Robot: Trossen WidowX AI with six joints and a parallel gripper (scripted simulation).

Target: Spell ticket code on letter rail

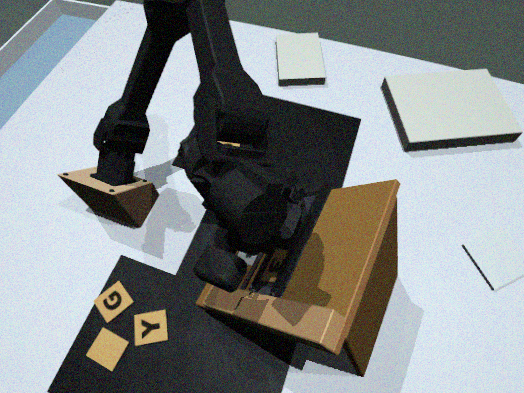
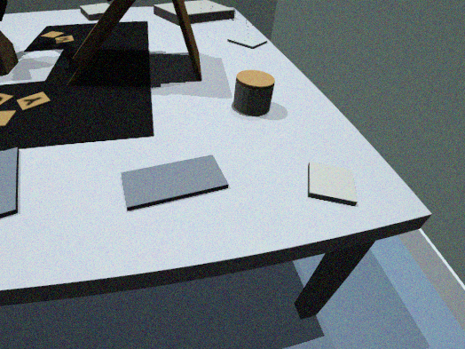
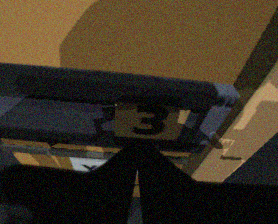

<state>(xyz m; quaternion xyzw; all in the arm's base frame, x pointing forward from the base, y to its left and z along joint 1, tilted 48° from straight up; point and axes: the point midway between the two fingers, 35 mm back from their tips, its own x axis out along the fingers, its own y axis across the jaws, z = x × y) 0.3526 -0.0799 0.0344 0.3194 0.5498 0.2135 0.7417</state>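
- The claw (image 1: pixel 262 259) (image 3: pixel 139 145) is clenched on nothing I can see, its tips together in the wrist view, just below the 3 tile; the arm hides much of it from the top.
- The 3 tile (image 3: pixel 148 121) sits in the letter rail (image 3: pixel 60 80), near the rail's right end in the wrist view.
- Below the rail there, the ticket (image 3: pixel 89 164) is mostly covered by the claw; one Y is legible.
- The tilted board (image 1: pixel 350 228) (image 3: pixel 175 40) carries the rail.
- Left of the board's lower left corner from the top, three tiles lie on dark matting (image 1: pixel 200 353) (image 2: pixel 111 114): G (image 1: pixel 114 301) (image 2: pixel 4 99), Y (image 1: pixel 150 327) (image 2: pixel 34 100) and a plain-faced one (image 1: pixel 107 349) (image 2: pixel 5 118).
- Two more tiles lie on the matting towards the counter's far edge in the exterior view, one plain-looking (image 2: pixel 52 34), one marked (image 2: pixel 65 39).
- A round dark block (image 2: pixel 254 93) stands by the right edge there; a small cream slab (image 2: pixel 332 183) lies towards the near right corner.
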